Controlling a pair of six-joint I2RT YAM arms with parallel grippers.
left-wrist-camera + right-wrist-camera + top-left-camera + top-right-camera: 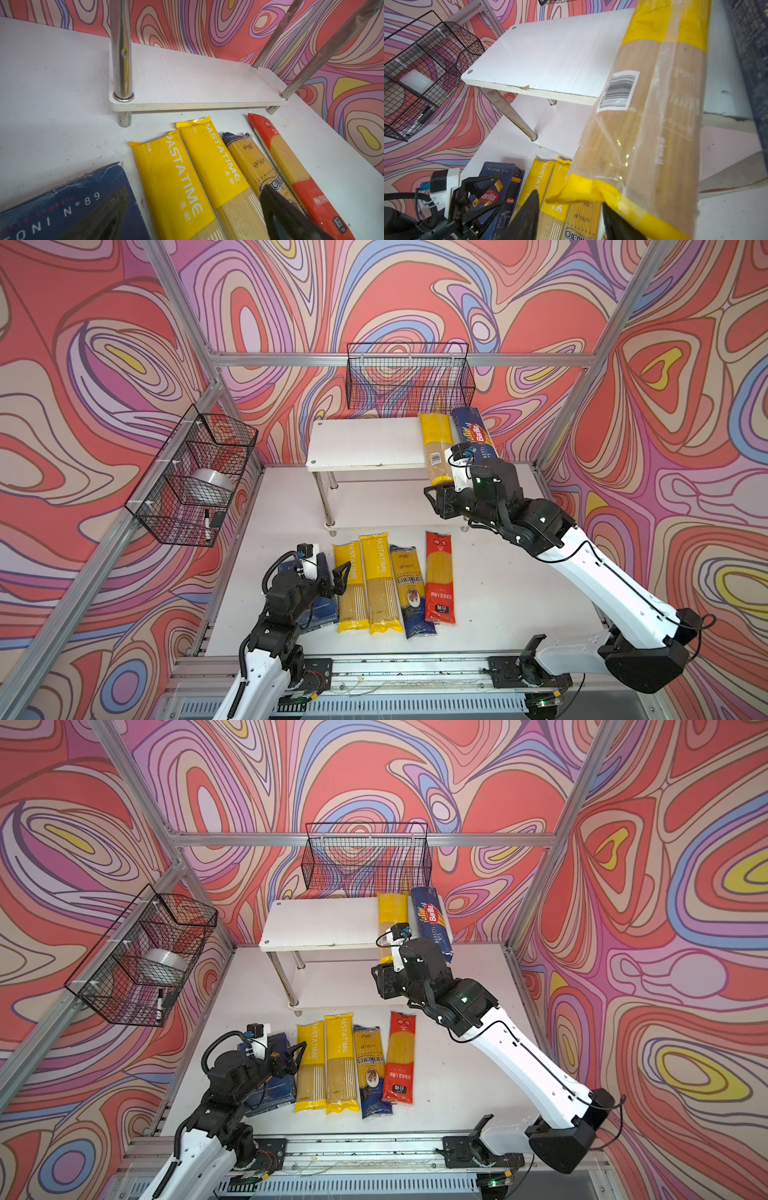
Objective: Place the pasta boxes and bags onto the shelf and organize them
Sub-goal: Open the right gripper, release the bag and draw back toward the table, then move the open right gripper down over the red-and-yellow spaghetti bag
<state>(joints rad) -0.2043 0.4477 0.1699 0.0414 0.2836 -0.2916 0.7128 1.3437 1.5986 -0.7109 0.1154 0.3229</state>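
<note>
Right claw [570, 200] sits at overhanging end of yellow-ended bag [654, 116] on shelf [550, 52].

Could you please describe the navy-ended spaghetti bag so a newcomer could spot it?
Find the white two-tier shelf. On the table in front of it lie four spaghetti bags in a row. The navy-ended bag lies between a yellow PASTATIME bag and the red-ended bag, the only one with a round emblem.

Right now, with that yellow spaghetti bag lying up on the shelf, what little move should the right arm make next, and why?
Probably draw the right gripper back, clear of the yellow-ended spaghetti bag. Its jaws stand apart at the bag's overhanging end, and the bag already lies on the shelf's top board beside the Barilla Spaghetti box.
</note>
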